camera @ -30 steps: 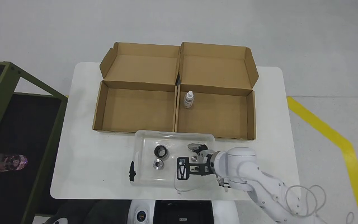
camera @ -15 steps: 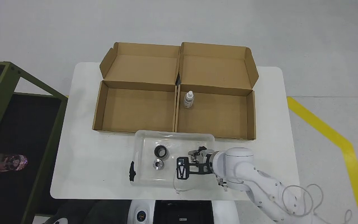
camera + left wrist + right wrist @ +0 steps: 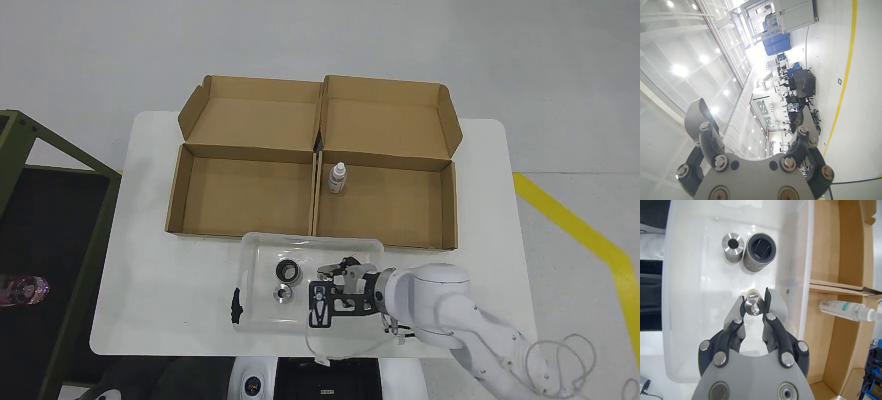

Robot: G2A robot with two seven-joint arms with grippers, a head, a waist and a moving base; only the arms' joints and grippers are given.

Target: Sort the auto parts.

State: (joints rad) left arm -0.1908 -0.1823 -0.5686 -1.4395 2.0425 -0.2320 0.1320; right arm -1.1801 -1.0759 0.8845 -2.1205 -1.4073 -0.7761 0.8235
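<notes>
Right tool [image 3: 754, 300] clamps the small metal fitting [image 3: 751, 305], lifted above the clear tray [image 3: 791, 262]. Stay high — clear the steel collet [image 3: 733, 247], the dark bushing [image 3: 760, 254] and the tray wall before swinging to a cardboard box [image 3: 847, 344]. Left tool [image 3: 751, 106] gapes wide, empty.

There are two open cardboard boxes [image 3: 240, 195], one clear tray [image 3: 260, 250], three metal parts [image 3: 733, 247] and one small bottle [image 3: 338, 179].
</notes>
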